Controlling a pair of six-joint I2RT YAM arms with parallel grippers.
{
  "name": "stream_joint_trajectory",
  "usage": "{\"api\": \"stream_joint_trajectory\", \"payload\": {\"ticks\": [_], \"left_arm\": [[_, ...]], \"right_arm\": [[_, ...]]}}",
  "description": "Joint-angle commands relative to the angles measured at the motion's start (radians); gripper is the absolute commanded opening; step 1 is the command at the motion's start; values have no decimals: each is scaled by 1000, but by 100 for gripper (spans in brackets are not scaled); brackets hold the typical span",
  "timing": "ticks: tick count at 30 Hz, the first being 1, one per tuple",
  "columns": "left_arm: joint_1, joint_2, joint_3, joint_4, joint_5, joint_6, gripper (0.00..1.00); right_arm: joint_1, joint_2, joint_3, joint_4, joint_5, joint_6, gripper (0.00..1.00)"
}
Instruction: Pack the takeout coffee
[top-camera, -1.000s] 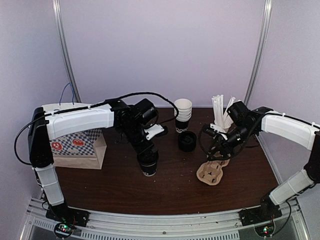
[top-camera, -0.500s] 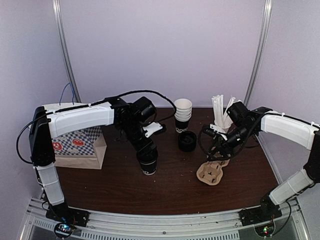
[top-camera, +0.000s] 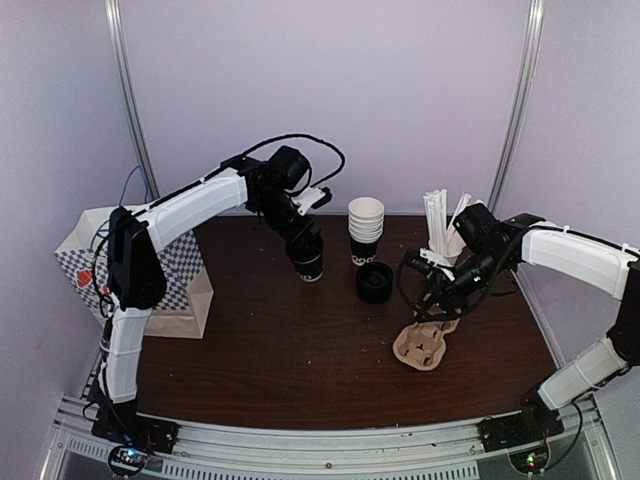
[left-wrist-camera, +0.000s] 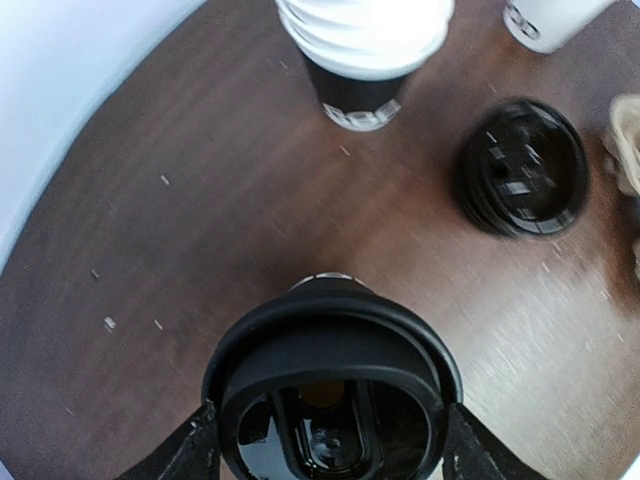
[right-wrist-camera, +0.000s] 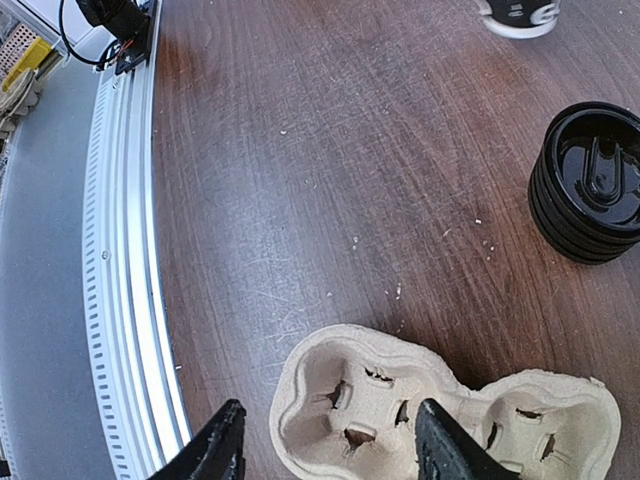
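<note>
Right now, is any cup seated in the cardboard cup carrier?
No: the right wrist view shows the cardboard cup carrier with its visible wells empty, nothing seated in them.

Left arm: reached far across, wrist tilted down.
Left gripper: fingers clamped either side of the takeout coffee.
Right arm: elbow bent, forearm inward.
Right gripper: jaws apart, pointed down.

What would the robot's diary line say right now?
left gripper: holds coffee cup | right gripper: open above cup tray | step: cup not yet in tray
</note>
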Motion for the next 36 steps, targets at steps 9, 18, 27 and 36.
{"api": "stream_joint_trajectory", "payload": {"ticks": [9,18,27,36], "left_arm": [[24,219,316,-21,-5,68,70],[24,225,356,-1,-19,60,89],[-50,-66,254,-32,-111,110,86],[-63,-564,-68,-146,-295,80,81]], "right_arm": [[-3,17,5,7,38,-2,57],[-3,32,10,4,38,1,57],[-3,31,6,2,39,-1,56],[-4,36,23,-10,33,-10,56]]}}
